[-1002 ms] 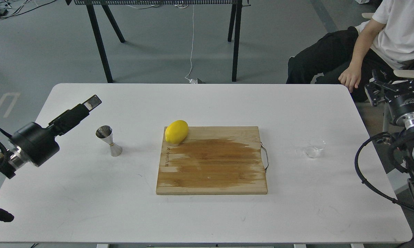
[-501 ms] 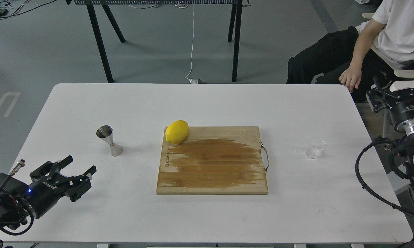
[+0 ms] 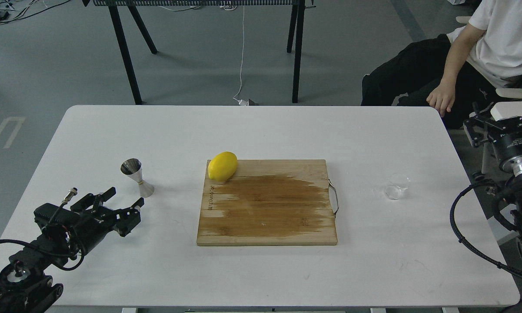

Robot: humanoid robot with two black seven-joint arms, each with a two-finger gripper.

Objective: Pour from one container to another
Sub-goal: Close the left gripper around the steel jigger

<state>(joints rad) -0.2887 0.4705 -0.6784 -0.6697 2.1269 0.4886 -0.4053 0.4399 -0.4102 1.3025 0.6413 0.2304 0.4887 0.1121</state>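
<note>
We are hovering our left hand [image 3: 124, 203], fingers spread and empty, beside the shiny steel hourglass jigger [image 3: 137, 178] at nine o'clock; the small clear glass cup [image 3: 396, 186] is standing at three o'clock, our right hand [image 3: 502, 117] unclear

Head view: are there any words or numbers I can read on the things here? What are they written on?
Nothing here can be read for sure.
Cutting board: dark lettering runs along its left edge, too small to read.
Right arm, on the black ring below the right gripper: a white label, too blurred to read.
Left gripper: small pale marks on its black body, not readable.
Jigger, glass cup, lemon: no text visible.
</note>
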